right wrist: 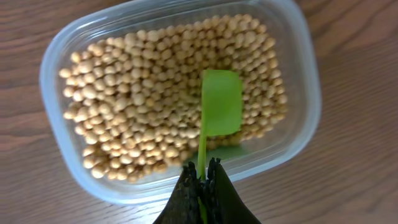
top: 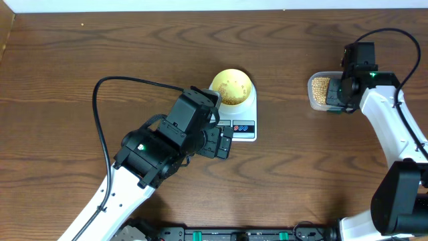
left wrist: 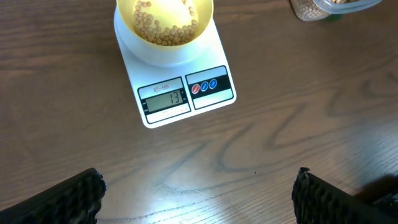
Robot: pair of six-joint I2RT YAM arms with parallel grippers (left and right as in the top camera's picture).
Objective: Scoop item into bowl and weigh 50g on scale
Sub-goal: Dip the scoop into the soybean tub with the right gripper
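The pale yellow bowl [top: 232, 87] stands on the white scale [top: 245, 119] and holds a thin layer of beans [left wrist: 165, 23]. In the left wrist view the bowl [left wrist: 124, 15] sits on the scale [left wrist: 217, 59] and the display [left wrist: 164, 98] reads 13. My left gripper [left wrist: 196, 196] is open and empty over bare table in front of the scale. My right gripper [right wrist: 202, 177] is shut on the handle of a green scoop [right wrist: 221, 102], whose empty blade hangs over the beans [right wrist: 137, 106] in the clear tub [right wrist: 305, 112].
The clear tub [top: 314, 94] stands at the right, apart from the scale. The left arm's black cable [top: 100, 127] loops over the table's left half. The table's far edge [top: 214, 9] runs along the top.
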